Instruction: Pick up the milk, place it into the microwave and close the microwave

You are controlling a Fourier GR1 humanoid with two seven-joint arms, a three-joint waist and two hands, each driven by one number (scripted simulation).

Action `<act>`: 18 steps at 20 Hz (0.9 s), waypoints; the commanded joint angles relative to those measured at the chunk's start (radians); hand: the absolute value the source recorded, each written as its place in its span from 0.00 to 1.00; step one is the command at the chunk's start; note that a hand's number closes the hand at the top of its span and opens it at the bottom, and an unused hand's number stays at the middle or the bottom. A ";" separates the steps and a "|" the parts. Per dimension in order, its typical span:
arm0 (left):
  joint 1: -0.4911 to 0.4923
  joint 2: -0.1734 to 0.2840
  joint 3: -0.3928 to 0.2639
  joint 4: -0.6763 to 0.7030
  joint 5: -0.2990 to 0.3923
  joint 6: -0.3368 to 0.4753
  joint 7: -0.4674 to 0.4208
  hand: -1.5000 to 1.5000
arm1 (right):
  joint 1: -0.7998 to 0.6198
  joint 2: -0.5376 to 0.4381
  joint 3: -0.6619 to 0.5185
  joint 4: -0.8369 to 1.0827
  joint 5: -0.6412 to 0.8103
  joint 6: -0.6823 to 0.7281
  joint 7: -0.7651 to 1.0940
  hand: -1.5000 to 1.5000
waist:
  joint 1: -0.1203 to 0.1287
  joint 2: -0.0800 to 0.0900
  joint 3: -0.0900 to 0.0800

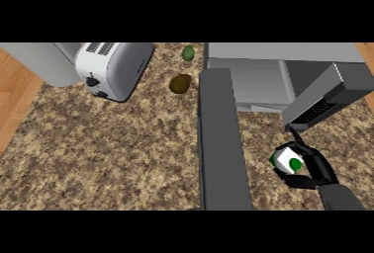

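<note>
Right hand point(315, 170) is wrapped around the milk point(289, 163), fingers and thumb curled on the little white carton with the green spot, so the pickup part looks done to me. It's holding it low at the right of the view, just under the black keypad of the microwave.

Going left to right now. Far left there's a strip of wooden floor, then the speckled surface point(110, 158) starts. Up in the top left corner sits a toaster point(113, 66), white with a black knob on its side, next to some pale grey block I can't identify. A bit further right are two small things lying on the surface: a brownish oval thing point(180, 83), and a small green one point(188, 52) above it. Could be fruit or veg, hard to say.

Then a long dark grey bar point(223, 143) runs straight down the middle of the view. My guess is that's the microwave's open door, seen from above. No left hand shows anywhere, so no idea what it's doing.

Right of that is the microwave point(263, 79), door swung open on the left side, down the middle of the view. Its cavity is mostly out of sight from this steep angle, so I can't tell whether there's anything inside.

What's left, as I read it: the carton isn't in the microwave yet, and the door isn't closed.
</note>
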 commanded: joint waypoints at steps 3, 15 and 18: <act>0.020 0.007 0.016 -0.039 0.058 -0.004 0.010 0.00 | -0.022 0.047 -0.002 0.012 -0.009 0.036 -0.171 1.00 | 0.007 0.004 0.009; 0.071 0.006 0.049 -0.081 0.140 -0.025 0.030 0.00 | -0.062 0.171 -0.129 0.032 -0.121 -0.137 -0.120 1.00 | -0.007 -0.002 0.006; 0.041 -0.007 0.056 -0.048 0.096 -0.016 0.024 0.00 | -0.135 0.201 -0.122 0.028 -0.106 -0.215 -0.078 1.00 | -0.006 -0.001 0.006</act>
